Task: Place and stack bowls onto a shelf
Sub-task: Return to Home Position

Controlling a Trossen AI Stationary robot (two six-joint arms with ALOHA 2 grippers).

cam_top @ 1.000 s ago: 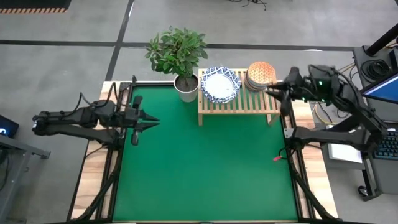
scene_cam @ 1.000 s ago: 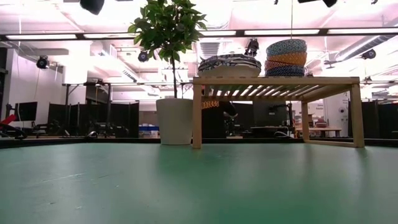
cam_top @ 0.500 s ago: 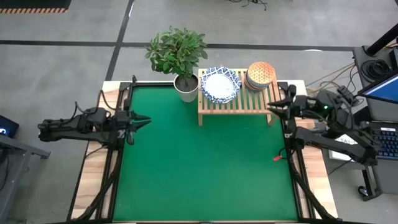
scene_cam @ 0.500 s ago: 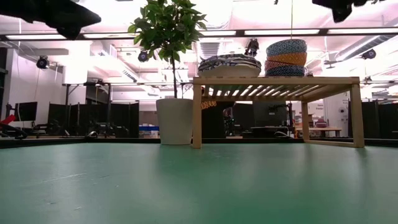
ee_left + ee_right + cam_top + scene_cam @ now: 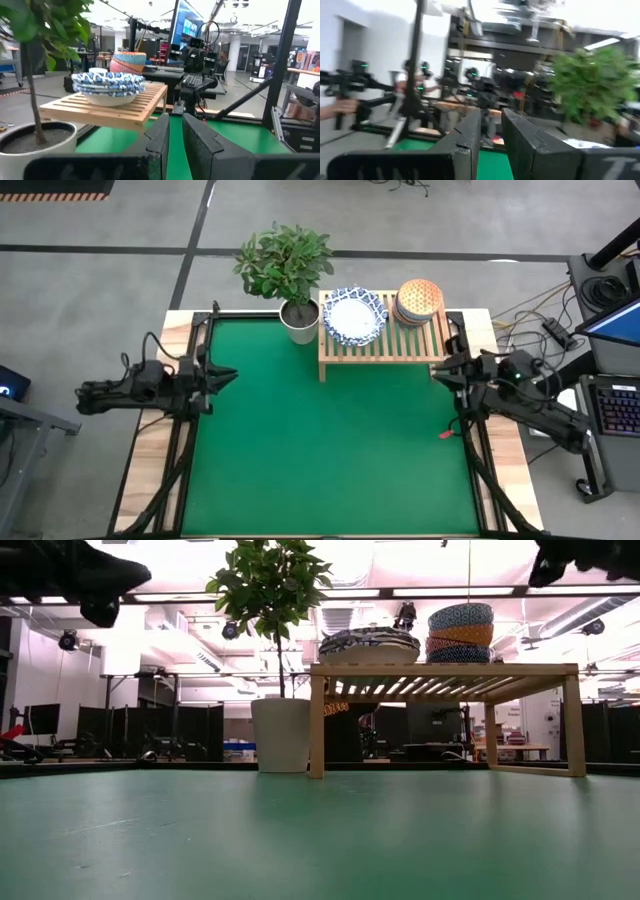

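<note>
The pale wooden shelf (image 5: 385, 345) (image 5: 440, 670) stands on its legs at the far side of the green table. On its slats rest a stack of wide white bowls with blue rims (image 5: 354, 315) (image 5: 370, 642) (image 5: 107, 85) and, to the right, a stack of smaller bowls (image 5: 420, 300) (image 5: 460, 632) (image 5: 128, 62) with an orange one on top. My left gripper (image 5: 228, 374) (image 5: 175, 122) hovers shut at the table's left edge. My right gripper (image 5: 438, 366) (image 5: 491, 117) hovers shut at the right edge, just near of the shelf's right legs. Neither holds anything.
A leafy plant in a white pot (image 5: 298, 320) (image 5: 280, 735) stands just left of the shelf. A small red item (image 5: 447, 433) lies at the mat's right edge. The green mat (image 5: 320, 450) spreads between both arms, with wooden borders on either side.
My right gripper has drawn away from the small bowl stack, moving toward the near and right edges and sinking lower. My left gripper has pulled back toward the table's left edge and dropped lower. The bowls and shelf have stayed put.
</note>
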